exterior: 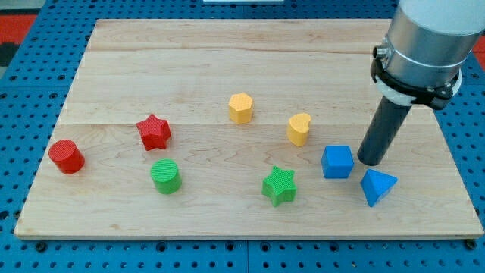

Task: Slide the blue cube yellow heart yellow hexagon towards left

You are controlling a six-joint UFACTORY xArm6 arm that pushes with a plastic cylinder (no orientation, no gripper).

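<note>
The blue cube sits on the wooden board at the view's lower right. The yellow heart stands just up and left of it. The yellow hexagon is farther left, near the board's middle. My tip rests on the board right beside the cube's right side, a small gap from it, and just above the blue triangle.
A green star lies left of the cube. A green cylinder, a red star and a red cylinder stand on the left half. The board's edge runs along the bottom.
</note>
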